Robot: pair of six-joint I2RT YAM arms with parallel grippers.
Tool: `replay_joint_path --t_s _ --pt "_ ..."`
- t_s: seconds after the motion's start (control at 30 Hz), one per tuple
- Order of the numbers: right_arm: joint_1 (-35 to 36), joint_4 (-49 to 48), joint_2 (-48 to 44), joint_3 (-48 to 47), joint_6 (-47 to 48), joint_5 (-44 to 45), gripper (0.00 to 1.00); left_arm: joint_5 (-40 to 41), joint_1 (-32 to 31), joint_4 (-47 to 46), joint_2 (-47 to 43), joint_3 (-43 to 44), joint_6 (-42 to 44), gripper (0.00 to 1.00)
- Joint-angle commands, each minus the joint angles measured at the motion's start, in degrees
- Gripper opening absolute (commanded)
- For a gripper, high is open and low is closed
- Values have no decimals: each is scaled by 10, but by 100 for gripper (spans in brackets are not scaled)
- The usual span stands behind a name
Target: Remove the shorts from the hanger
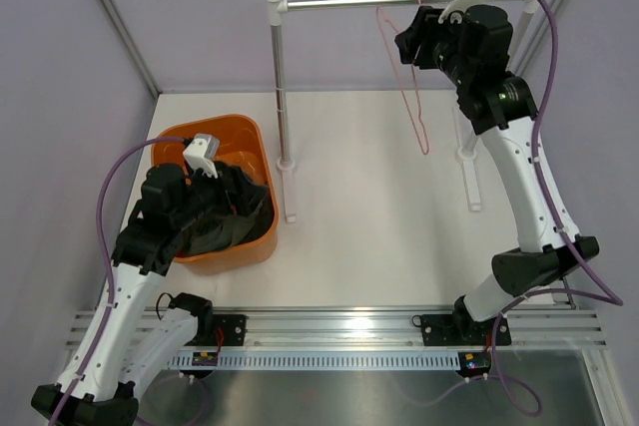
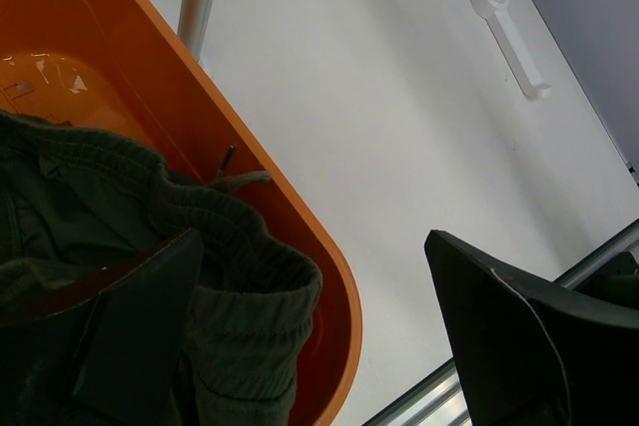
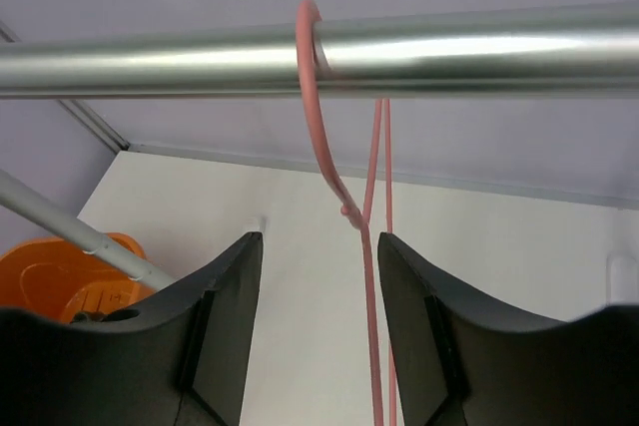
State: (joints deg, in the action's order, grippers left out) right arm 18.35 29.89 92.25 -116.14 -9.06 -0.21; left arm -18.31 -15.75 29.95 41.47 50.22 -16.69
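Top external shows the white table (image 1: 359, 207), the silver rail (image 1: 359, 2) across its far side, and the orange basket (image 1: 240, 127) holding the shorts (image 1: 250, 214). The hanger (image 1: 414, 112) hangs from the rail. My left gripper (image 2: 312, 246) gapes wide over the shorts, and my right gripper (image 3: 319, 241) stands parted around the hanger's wire.

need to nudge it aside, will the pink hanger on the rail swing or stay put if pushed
Likely swings: the hanger hangs bare from the rail by its hook alone. Probably light and slightly springy, being thin wire. It may also slide along the smooth metal rail.
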Motion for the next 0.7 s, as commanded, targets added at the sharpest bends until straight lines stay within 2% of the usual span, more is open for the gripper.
replay_joint_path --t_s 0.0,0.57,0.67 --pt "-4 -9 -60 17 -13 28 59 11 -2 -24 1 0 6 99" --pt "-4 -17 -301 251 -70 65 77 21 -2 -23 2 -2 5 99" --pt "-4 -32 -348 311 -81 52 89 20 -2 -24 4 -2 5 99"
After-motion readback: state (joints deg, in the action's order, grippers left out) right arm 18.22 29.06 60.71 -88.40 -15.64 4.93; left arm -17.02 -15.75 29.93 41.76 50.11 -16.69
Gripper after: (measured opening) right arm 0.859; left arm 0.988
